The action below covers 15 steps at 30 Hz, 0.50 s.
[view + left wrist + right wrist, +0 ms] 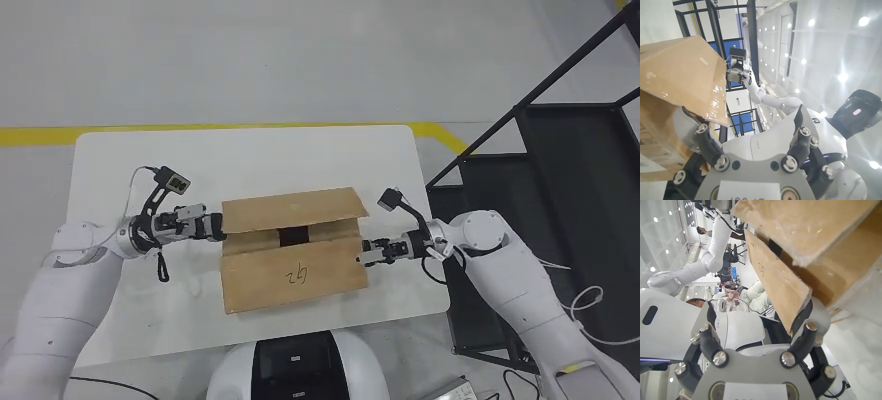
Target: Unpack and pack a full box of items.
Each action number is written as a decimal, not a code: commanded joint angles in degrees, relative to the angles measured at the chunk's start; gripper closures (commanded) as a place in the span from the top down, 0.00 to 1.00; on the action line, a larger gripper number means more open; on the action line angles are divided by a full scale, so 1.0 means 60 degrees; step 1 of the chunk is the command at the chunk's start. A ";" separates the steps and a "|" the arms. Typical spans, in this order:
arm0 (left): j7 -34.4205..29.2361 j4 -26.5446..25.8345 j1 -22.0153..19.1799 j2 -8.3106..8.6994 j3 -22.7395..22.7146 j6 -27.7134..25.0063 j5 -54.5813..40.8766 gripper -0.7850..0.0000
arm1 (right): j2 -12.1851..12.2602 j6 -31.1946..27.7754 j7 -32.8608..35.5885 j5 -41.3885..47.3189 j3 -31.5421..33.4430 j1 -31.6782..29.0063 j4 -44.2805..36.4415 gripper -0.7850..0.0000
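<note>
White desk (120, 160) w/ cardboard box (290, 275) at centre, top flaps (290, 208) nearly shut. L gripper (217, 228) at box's left end, fingers wide, one tucked under a flap. R gripper (363, 254) at right end, also wide, one finger touching flap edge.

My left arm (80, 250) and right arm (500, 245) are smooth, glossy white shells with rounded joints. Each wrist carries a small black camera box (178, 184) on a curved black bracket, and a thin black cord (160, 265) loops from my left wrist. My left gripper (213, 226) and right gripper (368, 253) look dark from above. Close up, each sits on a matte grey plate (757, 170). Black linkage bars on it are pinned by round silver screws (721, 162), and my fingers (800, 121) are pale-edged and lined black. My head (857, 111) is a glossy black visor with a small violet light, and a thin violet strip (826, 156) glows below it.
</note>
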 commanded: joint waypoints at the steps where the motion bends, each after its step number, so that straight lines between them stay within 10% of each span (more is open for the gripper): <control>1: -0.0143 0.0053 -0.0042 -0.0039 -0.0008 0.0147 -0.0353 1.00 | 0.0030 0.0036 0.0035 0.0234 -0.0062 -0.0011 -0.0090 1.00; 15: 0.0088 0.1563 -0.1226 -0.0640 0.0721 0.0469 -0.1684 1.00 | 0.0451 0.0454 0.0457 0.1637 -0.0366 -0.0227 -0.1120 1.00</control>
